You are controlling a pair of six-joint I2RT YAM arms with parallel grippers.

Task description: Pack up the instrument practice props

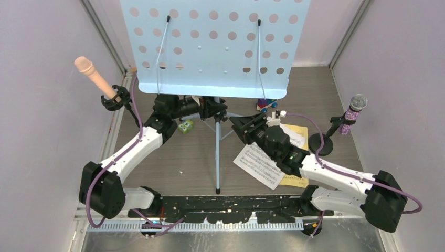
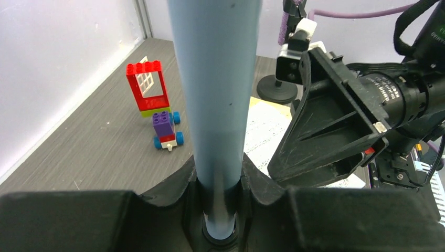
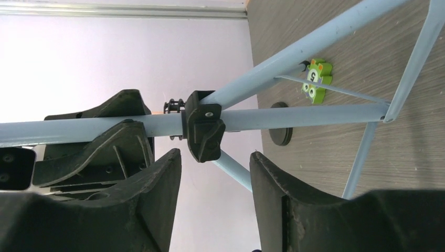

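The pale-blue perforated music rack (image 1: 210, 42) stands at the back on its tripod legs (image 1: 218, 157). My left gripper (image 1: 212, 107) is shut on its pole (image 2: 215, 79), fingers (image 2: 262, 184) on both sides. My right gripper (image 1: 239, 125) is open just right of the pole, its jaws apart in front of the black tripod collar (image 3: 203, 131). The peach dildo (image 1: 92, 73) sits in its black holder (image 1: 116, 100) at the left. The purple glitter microphone (image 1: 352, 111) stands in its round-based holder (image 1: 320, 144) at the right. White (image 1: 260, 165) and yellow (image 1: 295, 181) score sheets lie under my right arm.
A colourful toy brick car (image 2: 167, 128) and a red brick frame (image 2: 148, 86) stand behind the pole. A small green block (image 1: 185, 126) lies by the left gripper, also in the right wrist view (image 3: 315, 79). Purple walls close in on both sides.
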